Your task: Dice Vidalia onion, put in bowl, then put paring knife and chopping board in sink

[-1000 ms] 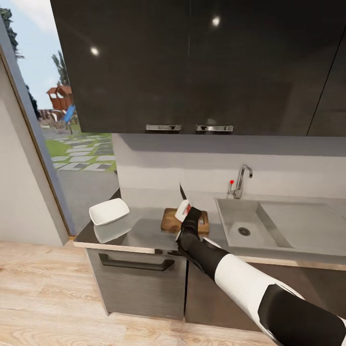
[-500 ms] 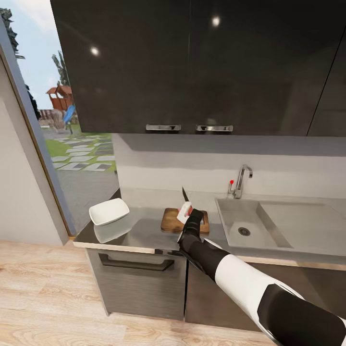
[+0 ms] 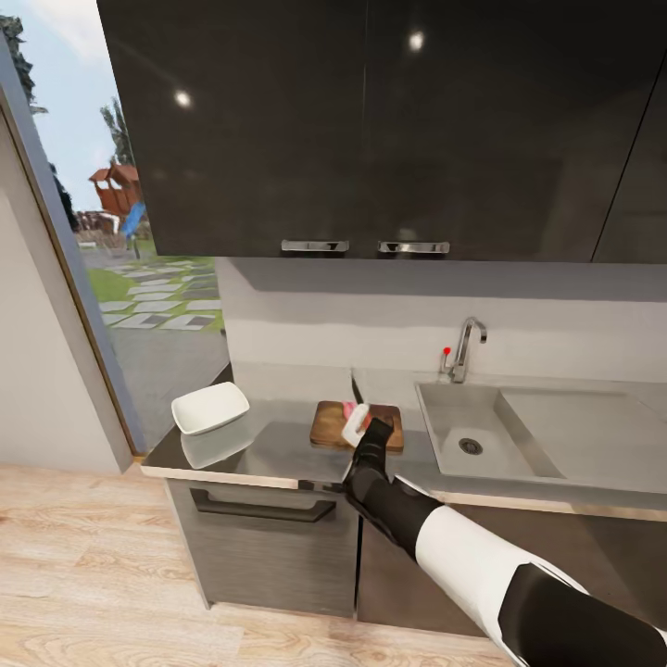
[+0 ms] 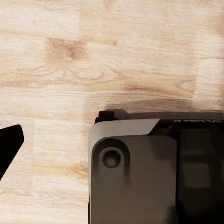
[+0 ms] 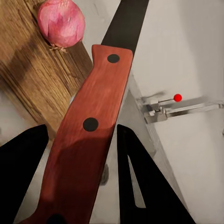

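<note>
Dark glossy wall cabinets (image 3: pixel 371 130) hang overhead, catching two bright spots of ceiling light, with a pair of chrome bar handles (image 3: pixel 315 246) side by side along their lower edge. Below them runs a pale grey backsplash wall (image 3: pixel 371 320). Under the worktop sit grey base cabinet fronts (image 3: pixel 269 547), the left one carrying a long dark handle (image 3: pixel 262 508) just beneath its top edge. Light wooden floorboards (image 3: pixel 93 574) with visible knots and grain spread out in front. Off to the left a tall window (image 3: pixel 139 278) looks onto a paved garden path, green grass, trees and a red wooden playhouse (image 3: pixel 116 185) under a blue sky.
</note>
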`<state>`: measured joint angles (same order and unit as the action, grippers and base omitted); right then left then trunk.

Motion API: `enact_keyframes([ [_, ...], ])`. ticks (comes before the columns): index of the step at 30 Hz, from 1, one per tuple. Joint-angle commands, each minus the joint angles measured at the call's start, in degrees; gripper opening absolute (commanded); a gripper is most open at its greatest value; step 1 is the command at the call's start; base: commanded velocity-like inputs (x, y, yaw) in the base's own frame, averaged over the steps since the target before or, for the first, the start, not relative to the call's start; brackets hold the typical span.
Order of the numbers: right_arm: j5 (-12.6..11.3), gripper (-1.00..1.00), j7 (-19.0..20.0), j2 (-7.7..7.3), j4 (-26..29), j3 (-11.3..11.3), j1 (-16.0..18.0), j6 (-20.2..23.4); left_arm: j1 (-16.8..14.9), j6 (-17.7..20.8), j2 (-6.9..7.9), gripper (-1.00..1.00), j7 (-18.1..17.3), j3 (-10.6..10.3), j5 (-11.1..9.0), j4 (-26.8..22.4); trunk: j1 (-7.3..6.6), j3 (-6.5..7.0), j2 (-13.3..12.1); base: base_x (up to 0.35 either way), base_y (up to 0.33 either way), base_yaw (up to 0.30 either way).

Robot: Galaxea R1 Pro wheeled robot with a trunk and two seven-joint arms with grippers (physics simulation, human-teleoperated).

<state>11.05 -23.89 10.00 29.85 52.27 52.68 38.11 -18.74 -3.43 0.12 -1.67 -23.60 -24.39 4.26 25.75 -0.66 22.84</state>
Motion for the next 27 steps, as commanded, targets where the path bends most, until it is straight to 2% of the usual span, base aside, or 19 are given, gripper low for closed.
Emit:
enact_keyframes([
  [1, 0.1, -1.0, -0.1, 0.0, 0.0, 0.3, -0.1, 0.4, -0.1, -0.3, -0.03, 1.0, -0.2, -0.5, -0.5, 0.2, 0.03, -0.07, 0.1, 0.0, 0.0, 0.0],
  [27, 0.0, -1.0, -0.1, 0.0, 0.0, 0.3, -1.6, -1.0, -0.1, -0.3, -0.03, 1.0, -0.2, -0.5, -0.5, 0.2, 0.03, -0.07, 0.1, 0.0, 0.0, 0.0],
])
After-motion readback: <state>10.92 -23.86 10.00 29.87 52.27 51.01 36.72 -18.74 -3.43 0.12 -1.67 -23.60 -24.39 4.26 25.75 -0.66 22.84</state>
